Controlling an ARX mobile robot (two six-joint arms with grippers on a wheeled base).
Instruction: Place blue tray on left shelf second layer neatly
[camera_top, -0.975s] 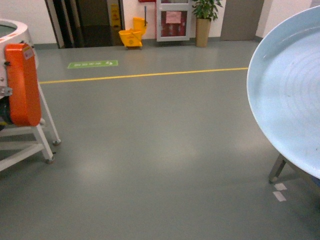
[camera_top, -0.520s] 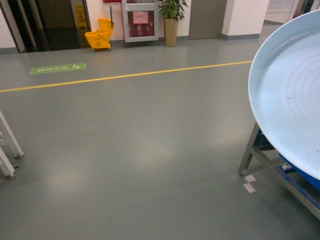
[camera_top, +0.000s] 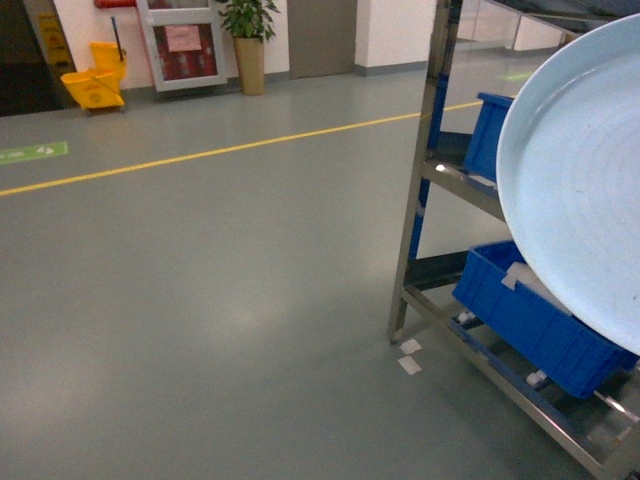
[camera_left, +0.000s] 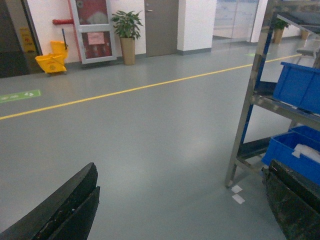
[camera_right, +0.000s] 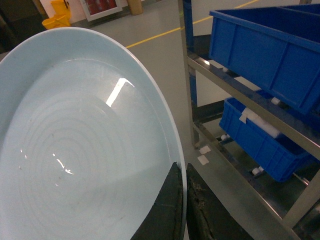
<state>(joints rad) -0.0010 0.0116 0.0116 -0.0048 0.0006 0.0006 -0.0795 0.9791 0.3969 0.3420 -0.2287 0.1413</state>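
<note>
The blue tray (camera_top: 580, 190) is a pale blue round dish with faint rings, held tilted on edge at the right of the head view. My right gripper (camera_right: 183, 172) is shut on the tray's (camera_right: 75, 150) rim, one finger on each side. The steel shelf (camera_top: 420, 170) stands behind the tray and shows to its left in the head view. Its second tier rail (camera_right: 240, 97) carries a deep blue crate (camera_right: 270, 45). My left gripper (camera_left: 181, 172) hangs open over bare floor with nothing between its fingers, and the shelf post (camera_left: 245, 115) is to its right.
A second blue crate (camera_top: 530, 320) sits on the shelf's lowest tier. Two white tape marks (camera_top: 408, 355) lie on the floor by the shelf foot. A yellow floor line (camera_top: 200, 155), a mop bucket (camera_top: 95, 85) and a potted plant (camera_top: 248, 45) are far off.
The head view has swung right: the orange-and-white machine has left the view and the steel shelf with blue crates has come in. The tray stays at the right edge.
</note>
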